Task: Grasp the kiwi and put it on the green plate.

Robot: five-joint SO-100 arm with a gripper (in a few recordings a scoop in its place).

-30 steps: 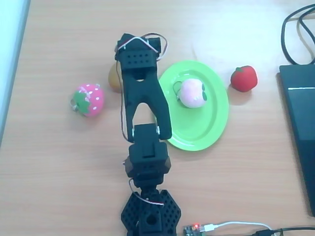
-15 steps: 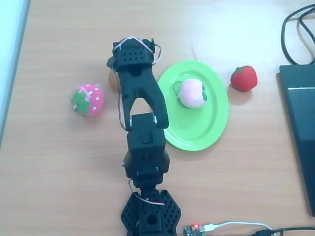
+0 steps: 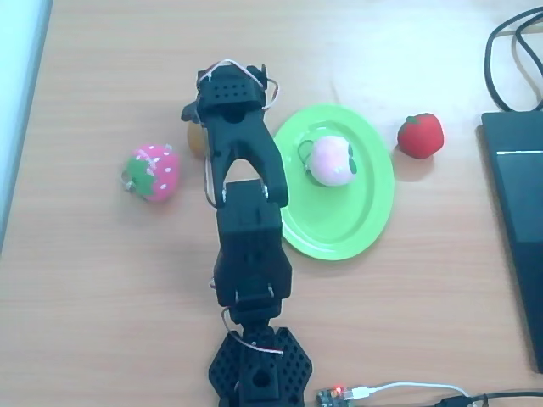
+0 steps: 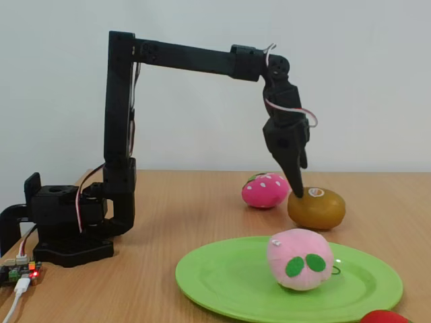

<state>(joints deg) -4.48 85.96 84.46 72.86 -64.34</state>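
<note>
Pale wood-grain tabletop is seen under the whole scene, backed by a plain white wall in the fixed view. A black two-finger gripper on a black jointed arm is pointed steeply downward, with its tips at the top of the olive-brown egg-shaped toy kiwi. Contact between tips and kiwi looks likely in the fixed view, but it cannot be confirmed, and how far the fingers are spread cannot be told from either view. In the overhead view the kiwi is mostly hidden beneath the gripper, only a sliver being seen at the gripper's left edge. The kiwi is resting on the table. A pink toy strawberry with white dots and a green cap is seen further left of the gripper in the overhead view. To the gripper's right lies the bright lime-green oval plastic plate, on which a pale pink peach-like ball is resting. A red toy strawberry is placed beyond the plate's right rim.
</note>
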